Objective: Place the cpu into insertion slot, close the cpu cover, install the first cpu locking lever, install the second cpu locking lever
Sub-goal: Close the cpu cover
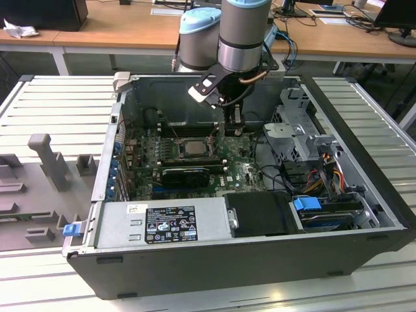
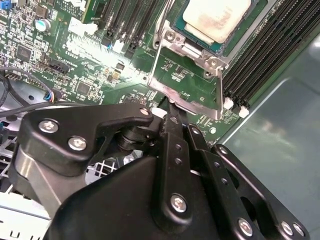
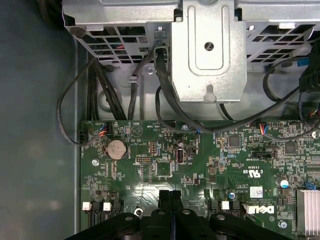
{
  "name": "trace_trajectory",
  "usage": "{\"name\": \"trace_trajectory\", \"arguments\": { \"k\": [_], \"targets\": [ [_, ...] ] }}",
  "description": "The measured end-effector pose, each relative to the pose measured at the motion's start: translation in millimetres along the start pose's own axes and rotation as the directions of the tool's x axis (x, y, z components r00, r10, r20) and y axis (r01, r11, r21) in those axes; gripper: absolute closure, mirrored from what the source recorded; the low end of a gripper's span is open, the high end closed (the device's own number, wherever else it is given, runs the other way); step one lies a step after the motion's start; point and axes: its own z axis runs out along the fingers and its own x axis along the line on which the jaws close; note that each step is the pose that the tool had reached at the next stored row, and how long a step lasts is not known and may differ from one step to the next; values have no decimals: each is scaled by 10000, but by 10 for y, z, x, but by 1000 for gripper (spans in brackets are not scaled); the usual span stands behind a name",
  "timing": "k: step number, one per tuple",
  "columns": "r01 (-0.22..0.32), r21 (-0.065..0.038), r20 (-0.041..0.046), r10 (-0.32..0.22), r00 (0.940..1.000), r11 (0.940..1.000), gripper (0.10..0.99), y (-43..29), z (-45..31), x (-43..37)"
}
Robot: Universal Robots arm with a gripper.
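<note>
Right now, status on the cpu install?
Shut gripper at the raised cpu cover, tip by its free edge. The cpu sits in the insertion slot, cover not yet down. Nothing seen lying over the socket.

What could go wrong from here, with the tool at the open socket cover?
1. The shut tool meets only the thin edge of the open cover. It may slip off and strike small parts on the green board.
2. The chip is already in place. If the cover swings down unevenly, it might scrape or shift the chip.
3. The white clips of the memory slots sit close to the cover's corner and could be caught.
</note>
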Motion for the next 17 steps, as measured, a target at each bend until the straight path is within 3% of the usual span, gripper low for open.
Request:
{"name": "trace_trajectory", "arguments": {
  "k": [7, 17],
  "targets": [
    [0, 0, -3, 0, 10000, 10000, 980, -106, -5, -2],
    [0, -1, -3, 0, 10000, 10000, 980, -155, -7, -2]
  ]
}}
